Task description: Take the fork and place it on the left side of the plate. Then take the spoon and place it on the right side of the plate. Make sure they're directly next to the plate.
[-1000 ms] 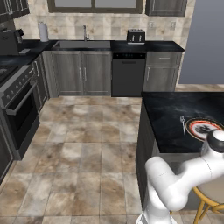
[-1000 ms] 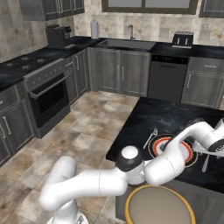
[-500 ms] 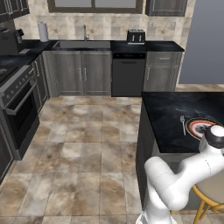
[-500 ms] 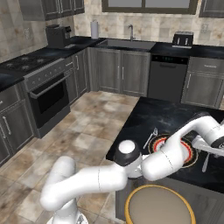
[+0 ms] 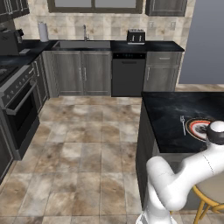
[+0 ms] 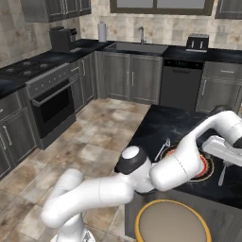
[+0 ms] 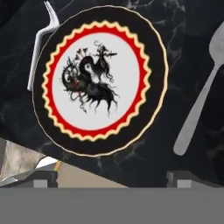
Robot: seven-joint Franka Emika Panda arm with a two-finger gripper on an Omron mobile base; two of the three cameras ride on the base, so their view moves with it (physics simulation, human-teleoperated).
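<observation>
My tool hangs above the plate with its jaws spread, holding nothing. The fork lies at the plate's 10 o'clock edge; the spoon lies on the table at 3 o'clock, just beside the rim.

Surface: black marble island counter is carrying the setting | plate is lying flat | fork is lying touching its left rim | spoon is lying just right, apart.
</observation>
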